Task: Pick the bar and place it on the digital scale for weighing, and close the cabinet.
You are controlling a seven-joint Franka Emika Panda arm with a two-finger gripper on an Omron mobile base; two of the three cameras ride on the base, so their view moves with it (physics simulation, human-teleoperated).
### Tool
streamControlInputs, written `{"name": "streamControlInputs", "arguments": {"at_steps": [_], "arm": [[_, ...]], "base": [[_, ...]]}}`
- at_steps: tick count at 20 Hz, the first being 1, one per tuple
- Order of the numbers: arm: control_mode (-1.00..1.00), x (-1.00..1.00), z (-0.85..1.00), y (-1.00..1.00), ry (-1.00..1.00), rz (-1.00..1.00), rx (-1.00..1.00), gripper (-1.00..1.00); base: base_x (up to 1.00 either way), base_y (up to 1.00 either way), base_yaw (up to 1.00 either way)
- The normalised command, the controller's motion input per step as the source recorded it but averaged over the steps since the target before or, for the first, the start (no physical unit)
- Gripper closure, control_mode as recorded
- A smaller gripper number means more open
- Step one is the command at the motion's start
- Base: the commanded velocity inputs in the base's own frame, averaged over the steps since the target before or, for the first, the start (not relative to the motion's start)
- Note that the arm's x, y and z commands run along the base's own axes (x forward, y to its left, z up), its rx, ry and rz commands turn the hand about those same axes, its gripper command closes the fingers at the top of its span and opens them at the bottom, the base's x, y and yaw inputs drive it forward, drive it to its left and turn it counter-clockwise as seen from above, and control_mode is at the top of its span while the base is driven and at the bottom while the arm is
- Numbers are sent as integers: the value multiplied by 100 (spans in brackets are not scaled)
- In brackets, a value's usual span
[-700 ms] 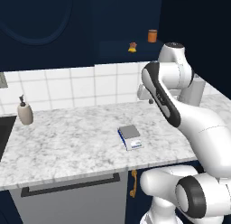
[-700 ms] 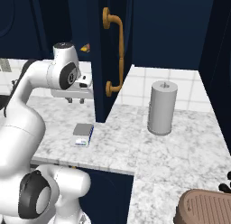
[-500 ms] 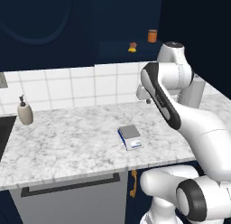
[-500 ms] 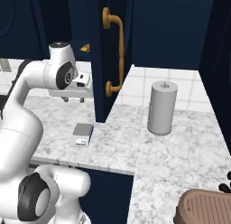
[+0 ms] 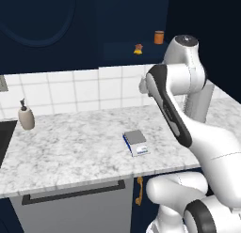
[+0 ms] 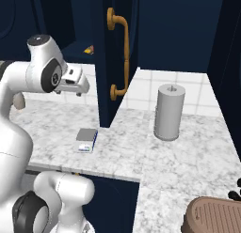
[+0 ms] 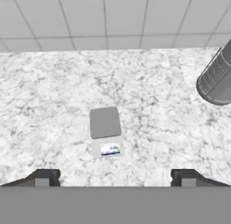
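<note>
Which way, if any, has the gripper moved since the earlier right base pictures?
Yes. The gripper has swung away from the open cabinet door, judged against the unmoved digital scale.

Even, soft light is falling on the pale marble counter [image 5: 70, 143] and white tiles, which are reading bright, while the navy cabinet [image 6: 110, 53] is sinking into near-black. Shadows are lying faint. All views are looking slightly soft and low-resolution, without glare.

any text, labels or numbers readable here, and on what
No text can be read.
digital scale: its white front panel carries a small display with blue and dark marks, too blurred to read.
orange can in the open cabinet: too small to tell any label.
grey cylinder and soap bottle: no lettering shows.
</note>
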Motion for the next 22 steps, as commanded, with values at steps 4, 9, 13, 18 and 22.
{"name": "streamControlInputs", "arguments": {"at_steps": [4,9,13,18,22], "arm": [[-100,0,81,10,-24,-6,0,-100],[-100,12,53,0,-26,-9,0,-100],[-100,35,53,0,-26,-9,0,-100],[-100,41,37,0,-8,-3,0,-100],[-100,51,36,0,0,0,0,-100]], "base": [[0,0,0],[0,0,0],[0,0,0],[0,0,0],[0,0,0]]}}
